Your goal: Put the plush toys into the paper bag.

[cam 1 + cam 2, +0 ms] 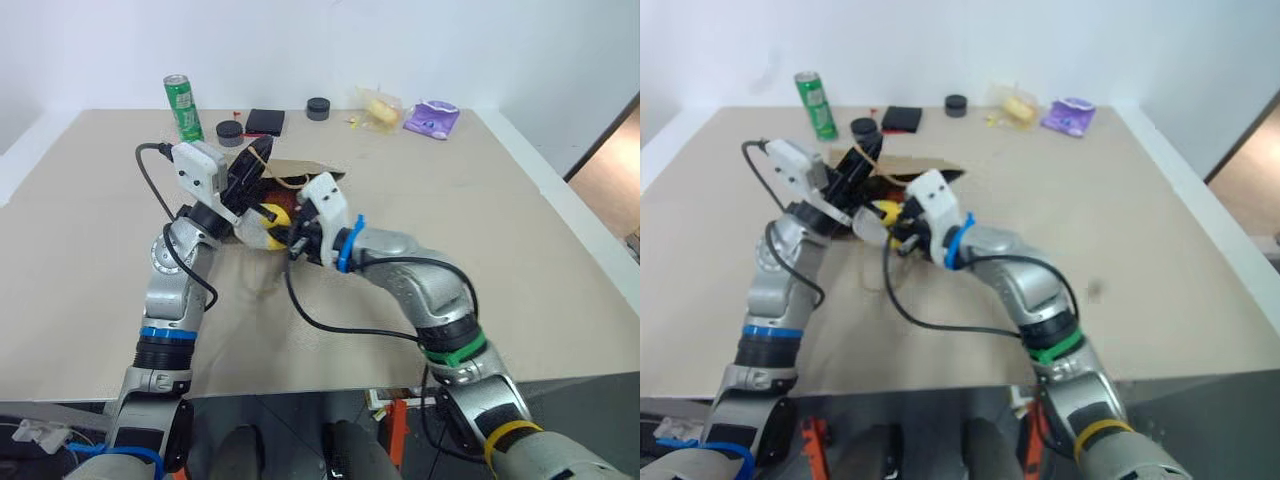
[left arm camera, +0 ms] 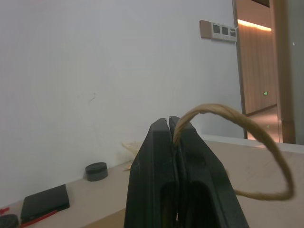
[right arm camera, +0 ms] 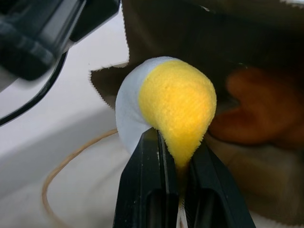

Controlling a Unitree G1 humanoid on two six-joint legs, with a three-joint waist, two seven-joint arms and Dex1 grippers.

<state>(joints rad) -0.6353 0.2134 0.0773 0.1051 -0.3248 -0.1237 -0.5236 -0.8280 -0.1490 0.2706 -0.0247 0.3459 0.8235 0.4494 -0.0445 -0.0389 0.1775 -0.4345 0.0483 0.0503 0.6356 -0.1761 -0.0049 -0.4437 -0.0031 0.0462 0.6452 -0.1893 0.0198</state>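
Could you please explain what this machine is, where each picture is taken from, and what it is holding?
It is a humanoid robot with two arms, each ending in two black fingers. Two pictures come from cameras on its head, looking down over a table; the other two come from cameras on its wrists. The left gripper is shut on a handle of the paper bag, holding it open. The right gripper pinches the yellow-and-white plush toy at the bag's mouth; the brown plush toy already lies inside. Farther back stand a green can, some dark items and two packets.
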